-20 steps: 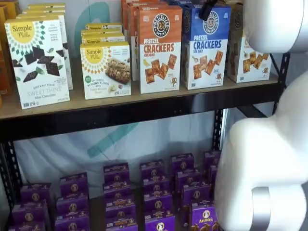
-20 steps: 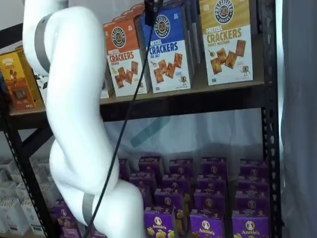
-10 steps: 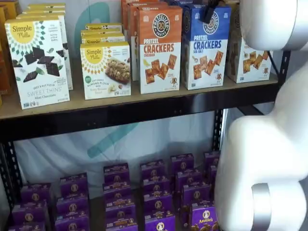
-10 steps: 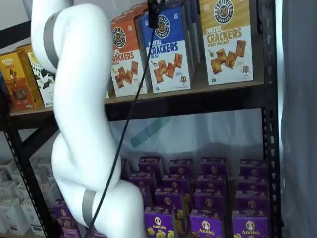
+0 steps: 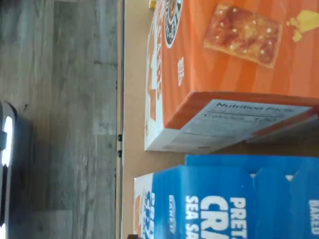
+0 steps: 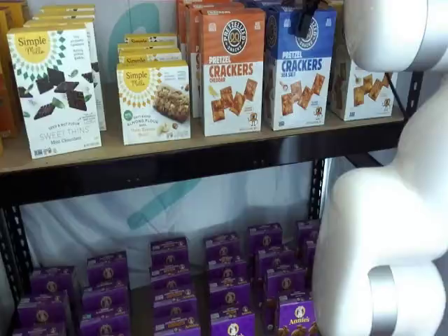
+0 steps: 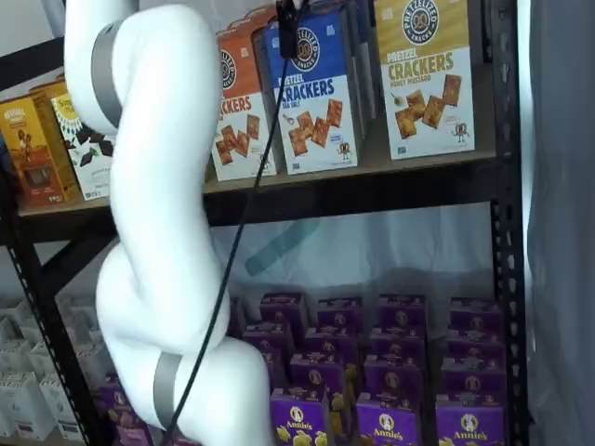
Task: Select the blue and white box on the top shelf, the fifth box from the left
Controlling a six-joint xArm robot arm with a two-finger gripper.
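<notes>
Wrist view: you are looking down along the front edge of the top shelf point(image 5: 130, 74), its light board carrying two boxes side by side. The blue and white box point(image 5: 219, 199) is showing its blue top flaps with white "SEA SALT" lettering; the orange box point(image 5: 224, 69) is standing just beside it with a narrow gap between. No claw fingers are showing here.

Shelf view, front: the blue and white box point(image 6: 299, 70) is standing upright at the shelf's front edge, face out for easy reach, with the orange box point(image 6: 232, 70) at its 9 o'clock. It is showing a blue upper half, a white lower half, a round black logo and pictured brown crackers. The claw point(image 6: 306, 15) is hanging in front of the box's 12 o'clock edge; whether it is spread or pressed together, you cannot tell.

Shelf view, side: the claw point(image 7: 289, 23) is appearing as dark fingers over the box point(image 7: 311, 93) top, cable trailing down; its state is again not readable.
</notes>
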